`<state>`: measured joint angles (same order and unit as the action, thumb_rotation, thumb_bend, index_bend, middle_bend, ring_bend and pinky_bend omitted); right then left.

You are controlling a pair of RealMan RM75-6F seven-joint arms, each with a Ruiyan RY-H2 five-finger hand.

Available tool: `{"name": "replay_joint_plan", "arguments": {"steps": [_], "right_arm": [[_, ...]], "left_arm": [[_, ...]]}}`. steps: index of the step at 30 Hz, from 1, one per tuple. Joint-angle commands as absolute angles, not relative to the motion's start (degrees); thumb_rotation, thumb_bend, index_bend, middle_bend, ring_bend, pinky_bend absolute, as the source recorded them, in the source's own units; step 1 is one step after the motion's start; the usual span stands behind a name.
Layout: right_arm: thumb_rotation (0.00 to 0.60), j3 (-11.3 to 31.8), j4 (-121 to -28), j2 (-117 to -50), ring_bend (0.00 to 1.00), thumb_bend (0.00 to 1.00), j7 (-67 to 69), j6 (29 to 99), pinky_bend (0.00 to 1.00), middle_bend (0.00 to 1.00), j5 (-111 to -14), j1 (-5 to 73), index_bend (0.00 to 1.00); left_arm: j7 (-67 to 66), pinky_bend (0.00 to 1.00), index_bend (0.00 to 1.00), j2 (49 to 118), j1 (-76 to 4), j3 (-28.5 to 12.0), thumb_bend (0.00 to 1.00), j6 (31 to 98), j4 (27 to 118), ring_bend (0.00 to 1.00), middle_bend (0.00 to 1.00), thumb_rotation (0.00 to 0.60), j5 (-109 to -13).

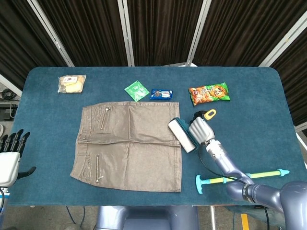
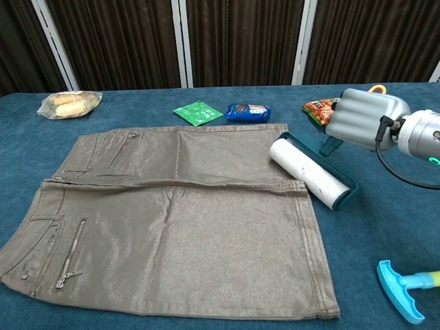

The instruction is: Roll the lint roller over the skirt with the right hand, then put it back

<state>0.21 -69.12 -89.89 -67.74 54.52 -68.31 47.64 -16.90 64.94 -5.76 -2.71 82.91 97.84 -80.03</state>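
Observation:
A grey-brown skirt [image 1: 127, 139] [image 2: 165, 220] lies flat on the blue table [image 1: 249, 120]. My right hand [image 1: 199, 128] [image 2: 362, 117] grips the handle of the lint roller [image 1: 182, 134] [image 2: 311, 172], a white roll in a teal frame with a yellow loop at the handle's end. The roll sits at the skirt's right edge, near the middle of that edge; whether it touches the fabric I cannot tell. My left hand [image 1: 10, 153] hangs off the table's left side with its fingers spread and nothing in them.
Along the far side lie a bread bag [image 1: 71, 83], a green packet [image 1: 136, 90], a blue cookie pack [image 1: 161, 94] and an orange snack bag [image 1: 209, 93]. A teal and yellow water squirter [image 1: 240, 176] lies near the front right edge.

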Motion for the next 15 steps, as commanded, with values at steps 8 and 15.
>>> {"name": "replay_joint_plan", "arguments": {"steps": [8, 15], "right_arm": [[0.600, -0.36, -76.53, -91.47, 0.30, 0.95, -70.97, 55.46, 0.39, 0.42, -72.47, 49.30, 0.41], [0.600, -1.27, -82.27, -93.67, 0.30, 0.95, -75.71, 54.81, 0.39, 0.42, -74.26, 50.64, 0.41]], "left_arm": [[-16.79, 0.00, 0.00, 64.92, -5.85, -2.76, 0.00, 82.75, 97.76, 0.00, 0.00, 0.600, -79.80], [-15.98, 0.00, 0.00, 64.55, -5.76, -2.81, 0.00, 82.91, 97.69, 0.00, 0.00, 0.600, -79.85]]}}
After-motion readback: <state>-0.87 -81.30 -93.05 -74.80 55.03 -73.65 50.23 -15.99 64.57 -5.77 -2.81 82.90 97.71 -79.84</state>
